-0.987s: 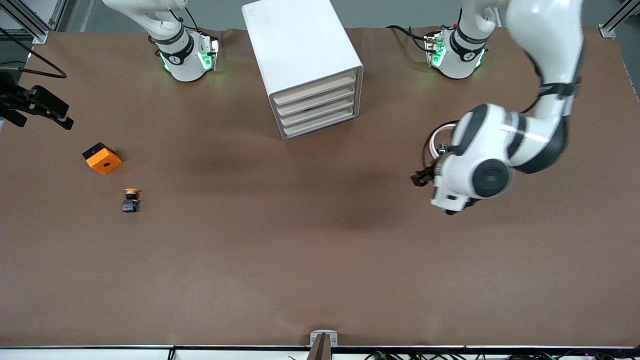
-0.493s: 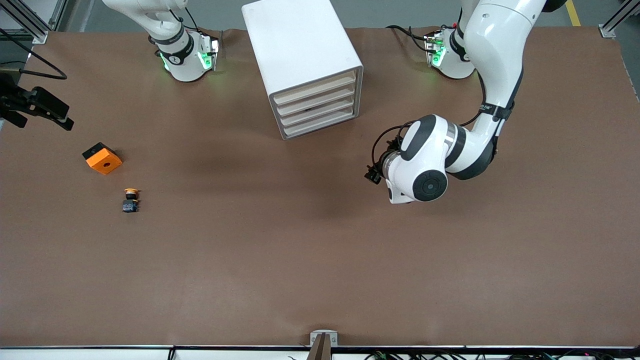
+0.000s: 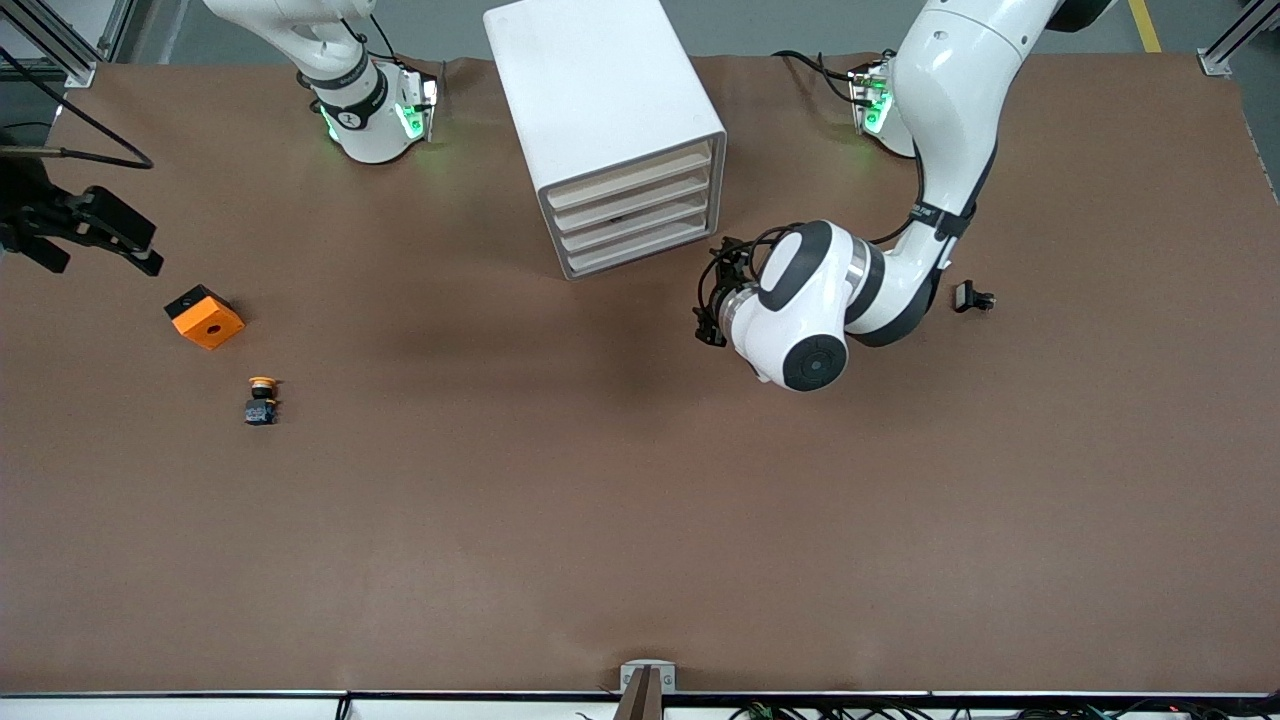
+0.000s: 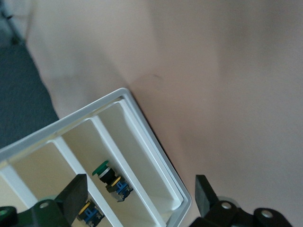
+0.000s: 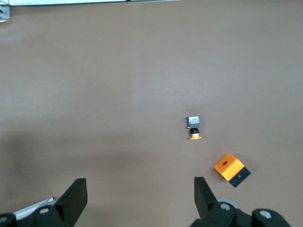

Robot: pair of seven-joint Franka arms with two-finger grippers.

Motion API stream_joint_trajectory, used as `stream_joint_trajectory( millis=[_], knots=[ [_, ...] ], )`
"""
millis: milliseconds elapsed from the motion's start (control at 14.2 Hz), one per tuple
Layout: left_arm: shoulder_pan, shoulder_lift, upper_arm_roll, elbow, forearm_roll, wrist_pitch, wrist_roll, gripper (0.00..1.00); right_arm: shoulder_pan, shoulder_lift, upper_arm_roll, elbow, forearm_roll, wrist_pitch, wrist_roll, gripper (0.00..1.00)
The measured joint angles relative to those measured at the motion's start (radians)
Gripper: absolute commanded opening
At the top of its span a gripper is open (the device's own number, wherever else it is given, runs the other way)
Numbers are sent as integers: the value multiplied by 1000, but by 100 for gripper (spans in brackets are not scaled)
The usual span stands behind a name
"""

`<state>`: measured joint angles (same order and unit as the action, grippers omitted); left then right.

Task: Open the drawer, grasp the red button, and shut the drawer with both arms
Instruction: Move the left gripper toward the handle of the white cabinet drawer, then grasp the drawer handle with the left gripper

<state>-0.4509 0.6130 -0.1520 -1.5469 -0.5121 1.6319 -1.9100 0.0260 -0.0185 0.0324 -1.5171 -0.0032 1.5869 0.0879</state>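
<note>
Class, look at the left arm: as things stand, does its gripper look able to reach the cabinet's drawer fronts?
Probably yes. The left gripper hangs open over bare table just in front of the cabinet, and nothing lies between it and the cream drawer fronts, which all look shut.

Cabinet [image 3: 607, 125]: between the arm bases, four drawers [image 3: 634, 208] stacked in its front. Cube [image 3: 205, 316]: toward the right arm's end. Button [image 3: 262, 399]: near cube, nearer the camera. Small part [image 3: 972, 297]: toward the left arm's end.
</note>
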Motion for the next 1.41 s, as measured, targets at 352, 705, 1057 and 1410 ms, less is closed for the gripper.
stream_joint_trajectory(
  millis=[352, 705, 1057, 1410],
  knots=[
    [-22, 15, 0, 0, -2, -54, -164, 100, 65, 46, 1, -1, 0, 20, 6, 100],
    [-62, 42, 0, 5, -35, -58, -192, 100, 77, 55, 1, 0, 0, 48, 6, 100],
    [-102, 81, -1, 11, -119, -59, -192, 100, 92, 65, 1, 0, 0, 53, 70, 100],
    [-138, 121, -1, 20, -212, -58, -188, 100, 106, 72, 1, 0, 0, 72, 105, 100]
  ],
)
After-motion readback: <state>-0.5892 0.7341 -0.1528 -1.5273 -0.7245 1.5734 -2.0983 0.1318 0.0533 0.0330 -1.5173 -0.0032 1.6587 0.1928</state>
